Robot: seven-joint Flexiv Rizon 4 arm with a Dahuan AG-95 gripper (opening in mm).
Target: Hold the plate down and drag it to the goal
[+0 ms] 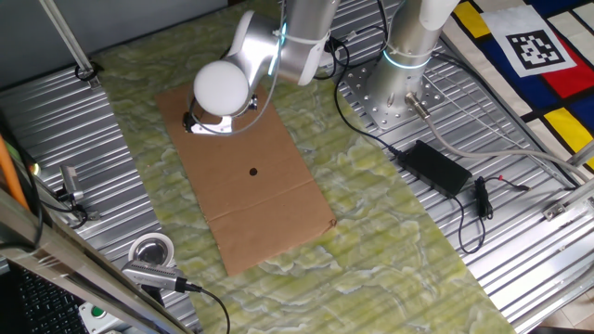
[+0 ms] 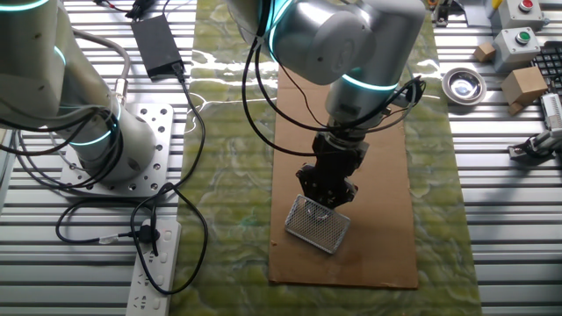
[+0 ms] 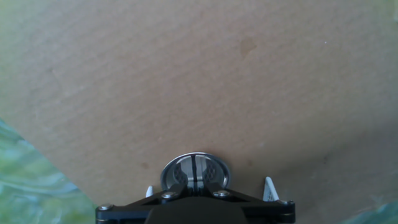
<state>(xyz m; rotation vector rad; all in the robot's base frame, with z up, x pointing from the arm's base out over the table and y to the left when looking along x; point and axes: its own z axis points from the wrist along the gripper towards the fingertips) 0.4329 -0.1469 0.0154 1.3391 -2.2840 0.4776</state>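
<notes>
On the brown cardboard sheet (image 3: 199, 81), your gripper (image 3: 195, 182), fingers pressed together, is bearing down at a slant on the small silver plate (image 3: 214, 169), pinning it flat so it can slide toward the black dot (image 1: 253, 171).

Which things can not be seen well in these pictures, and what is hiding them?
- Plate: in the hand view only its rim shows, because the gripper covers the centre.
- One fixed view: the arm's white cap hides both gripper and plate.
- Other fixed view: the plate is hidden under the gripper, and the mesh patch below it cannot be identified.
- Black dot: too small to tell what it is.
</notes>
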